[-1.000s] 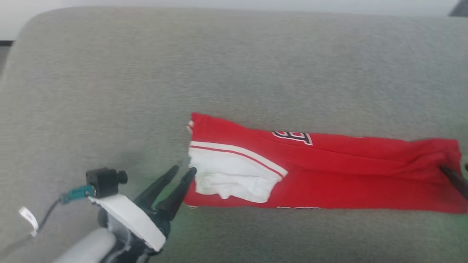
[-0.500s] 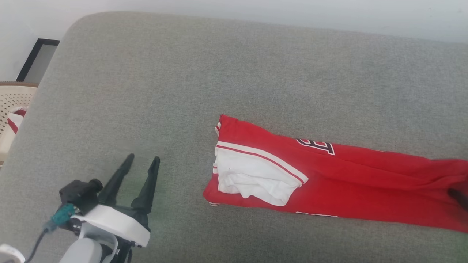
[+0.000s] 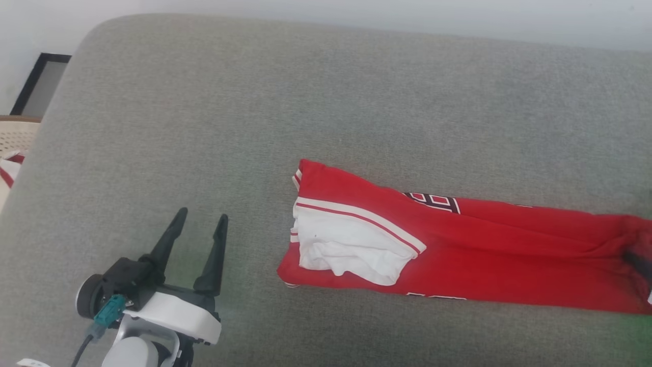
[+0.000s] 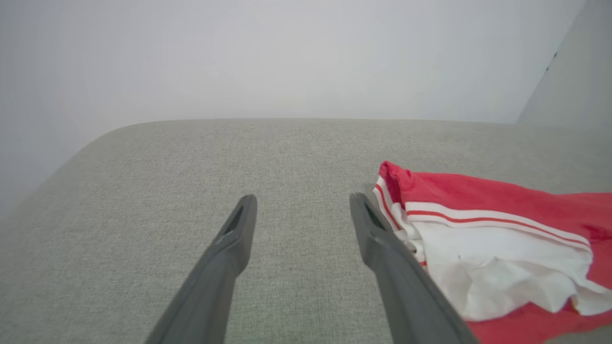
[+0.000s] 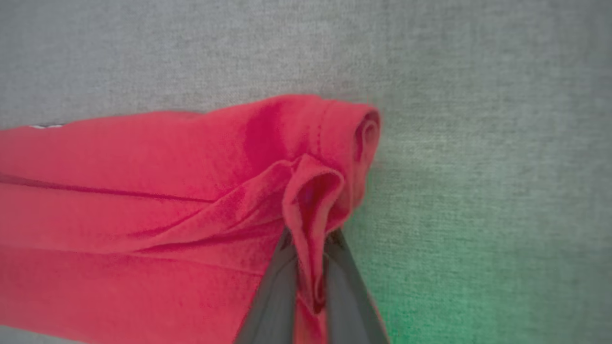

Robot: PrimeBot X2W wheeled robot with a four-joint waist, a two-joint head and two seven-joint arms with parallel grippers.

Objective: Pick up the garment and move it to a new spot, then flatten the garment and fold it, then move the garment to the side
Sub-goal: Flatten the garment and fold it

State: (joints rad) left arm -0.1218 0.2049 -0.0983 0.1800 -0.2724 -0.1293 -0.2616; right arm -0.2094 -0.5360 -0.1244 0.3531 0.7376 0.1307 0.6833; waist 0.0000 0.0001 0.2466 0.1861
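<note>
Garment (image 3: 484, 255) on cushion (image 3: 254, 102): R claw (image 5: 311, 236) pinches its end; L claw (image 3: 202, 214) wide, near other end.

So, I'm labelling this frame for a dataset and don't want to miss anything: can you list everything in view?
garment: one, bright red with a white panel and striped trim, lying as a long folded strip on the right part of the grey surface
grey surface: one, grey fabric, under the garment
wall: one, white, behind the surface
dark frame: one, black, upper left past the surface's corner
latticed item: one, beige, left edge below the frame
red-and-white cloth: one, left edge by the latticed item
left gripper: one, dark, jaws open, over bare surface left of the garment
right gripper: one, dark, jaws shut on a fold at the garment's right end
</note>
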